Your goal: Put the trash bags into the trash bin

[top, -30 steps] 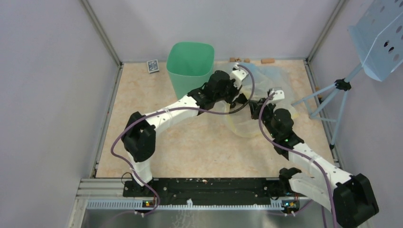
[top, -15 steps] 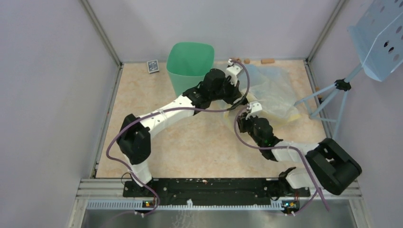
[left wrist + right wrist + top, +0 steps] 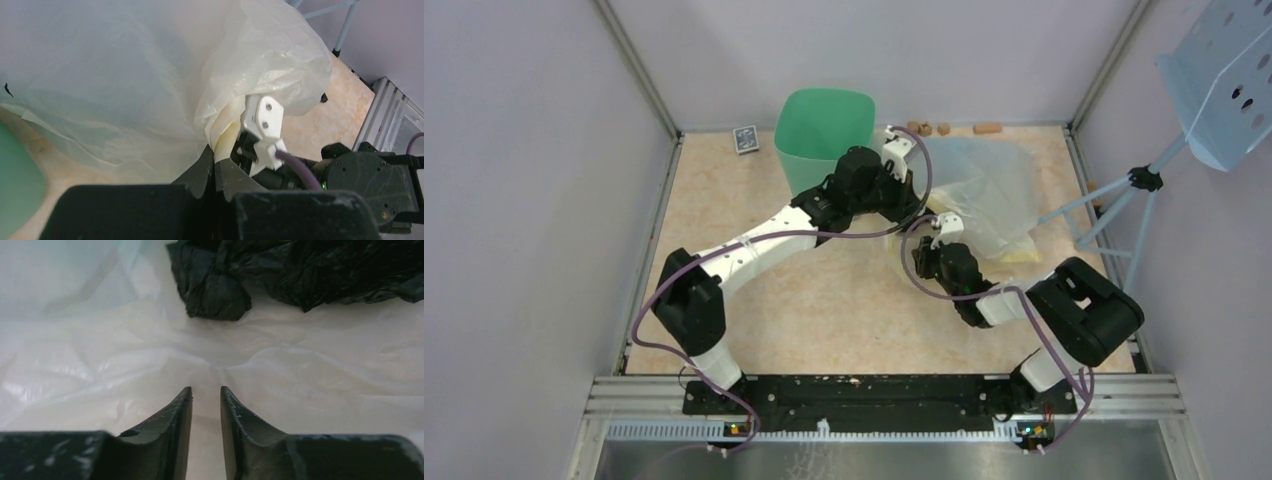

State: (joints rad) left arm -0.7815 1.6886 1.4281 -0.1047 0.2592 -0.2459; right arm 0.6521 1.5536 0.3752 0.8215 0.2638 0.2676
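While the left gripper (image 3: pixel 214 154) is staying clamped shut on a fold of the yellowish translucent bag (image 3: pixel 227 135), its arm is now sitting closer to the trash bin (image 3: pixel 824 125) than a second ago. It is hauling the pale plastic up into a taller heap just beside the rim. The right arm is reaching down and to the left, elbow swung in left. The right gripper (image 3: pixel 206 390), shut a second ago, is now standing slightly parted and gripping nothing. In the right wrist view the black trash bag (image 3: pixel 300 270) is lying crumpled ahead of the fingertips, well apart from them, against the pale plastic along the top edge. It is not showing in the top view. It is outside the bin, not held by either gripper.
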